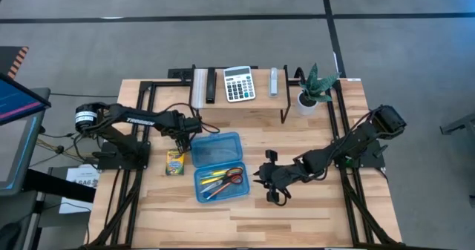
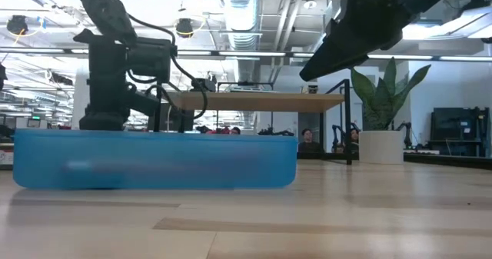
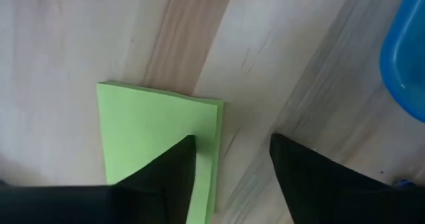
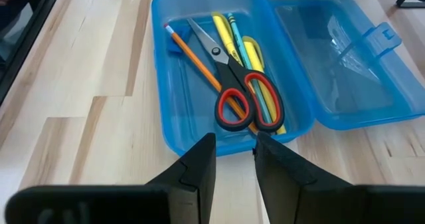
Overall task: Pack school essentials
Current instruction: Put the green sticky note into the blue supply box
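Observation:
An open blue plastic case (image 1: 219, 165) lies mid-table. Its tray (image 4: 226, 71) holds yellow highlighters, an orange pencil, a thin pen and red-handled scissors (image 4: 242, 98), and its lid (image 4: 345, 58) lies flat beside it. A yellow-green crayon box (image 1: 175, 162) lies flat left of the case. My left gripper (image 3: 232, 157) points down, open, over a lime-green sticky-note pad (image 3: 159, 137) lying flat on the wood. One finger (image 3: 169, 177) stands over the pad's edge, the other (image 3: 319, 177) over bare table. My right gripper (image 4: 234, 157) hovers right of the tray, open by a narrow gap with nothing in it. My left gripper comes at the sticky-note pad from above, with one finger over the pad near its edge (image 3: 209, 151) and the other beside it. I cannot tell whether either finger touches the pad, which lies flat on the table.
A grey-white calculator (image 1: 239, 84), a black frame (image 1: 286, 94) and a small potted plant (image 1: 312, 90) stand along the far edge. The case's corner (image 3: 405, 58) is close to my left gripper. Bare wood runs along the near edge (image 1: 245, 220).

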Robot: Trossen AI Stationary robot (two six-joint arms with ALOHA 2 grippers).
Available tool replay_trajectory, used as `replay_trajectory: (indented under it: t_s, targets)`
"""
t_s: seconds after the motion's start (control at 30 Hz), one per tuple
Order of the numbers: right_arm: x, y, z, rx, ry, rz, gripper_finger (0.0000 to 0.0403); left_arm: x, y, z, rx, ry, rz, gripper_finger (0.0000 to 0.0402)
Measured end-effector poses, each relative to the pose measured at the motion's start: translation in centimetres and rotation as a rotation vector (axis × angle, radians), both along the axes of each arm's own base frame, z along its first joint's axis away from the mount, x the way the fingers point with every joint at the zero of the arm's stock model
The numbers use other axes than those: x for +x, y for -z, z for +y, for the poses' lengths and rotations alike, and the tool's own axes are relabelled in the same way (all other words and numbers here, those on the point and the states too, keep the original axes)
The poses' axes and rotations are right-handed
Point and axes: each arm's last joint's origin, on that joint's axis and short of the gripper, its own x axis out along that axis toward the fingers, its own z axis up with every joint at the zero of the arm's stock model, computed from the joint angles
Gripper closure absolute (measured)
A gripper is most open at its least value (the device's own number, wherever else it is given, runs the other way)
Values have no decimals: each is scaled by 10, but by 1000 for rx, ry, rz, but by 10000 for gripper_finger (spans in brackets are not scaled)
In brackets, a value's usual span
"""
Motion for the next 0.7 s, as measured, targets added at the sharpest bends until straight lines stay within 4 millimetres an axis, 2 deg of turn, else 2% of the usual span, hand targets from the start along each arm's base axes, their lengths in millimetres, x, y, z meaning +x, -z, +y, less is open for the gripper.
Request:
replay_trajectory:
  t_s: [0.13,0.33,0.5,0.7]
  targets:
    - [0,0,0,2,2,0,280,0,1,4,-19,-4,-14,266]
    - [0,0,1,6,2,0,280,0,3,7,8,-16,-26,382]
    - [0,0,0,6,3,0,281,1,3,7,36,-23,-32,399]
    - [0,0,0,6,4,0,281,4,-1,-6,75,2,-19,401]
